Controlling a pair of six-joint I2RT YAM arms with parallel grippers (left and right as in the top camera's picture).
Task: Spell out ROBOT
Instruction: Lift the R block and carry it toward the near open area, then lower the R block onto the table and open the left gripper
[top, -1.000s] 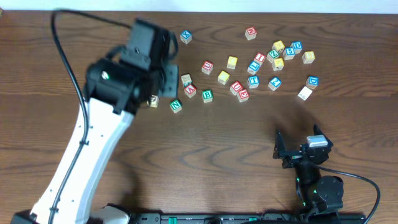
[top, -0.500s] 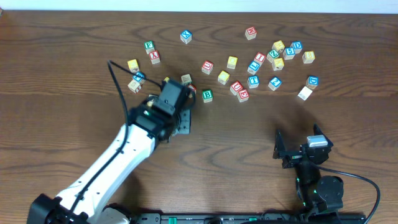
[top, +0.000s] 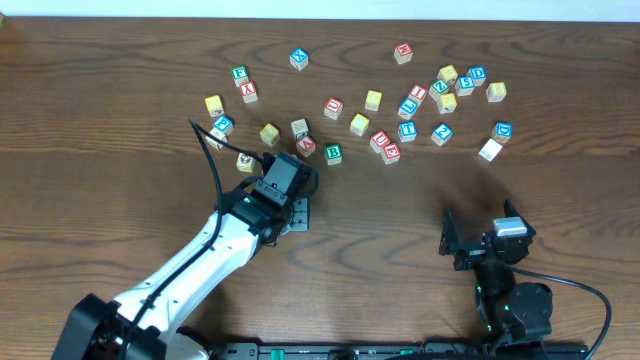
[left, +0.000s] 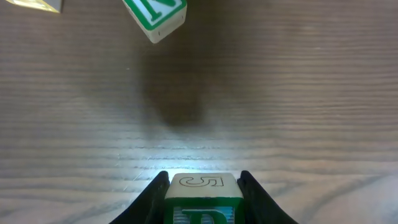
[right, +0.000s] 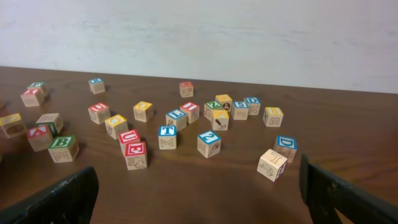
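Observation:
My left gripper (left: 202, 199) is shut on a green-edged block (left: 202, 190). The block has an outlined 5 on its top face and a green letter on its front that the frame edge cuts off. It is held low over bare wood. A green N block (left: 155, 15) lies just ahead of it. In the overhead view the left gripper (top: 296, 205) is just in front of the left end of the block scatter. A green B block (top: 333, 153) and a blue T block (top: 407, 130) lie in the scatter. My right gripper (right: 199, 193) is open and empty at the front right.
Several letter blocks lie across the far half of the table, among them a red A (top: 306, 145), a red E (right: 135, 154), a blue Z (right: 209, 143) and a pale block (top: 489, 150). A black cable (top: 215, 160) arcs over the left arm.
My left arm has swung from high over the far-left blocks down and toward the front, uncovering the blocks at the far left. The right arm has not moved.

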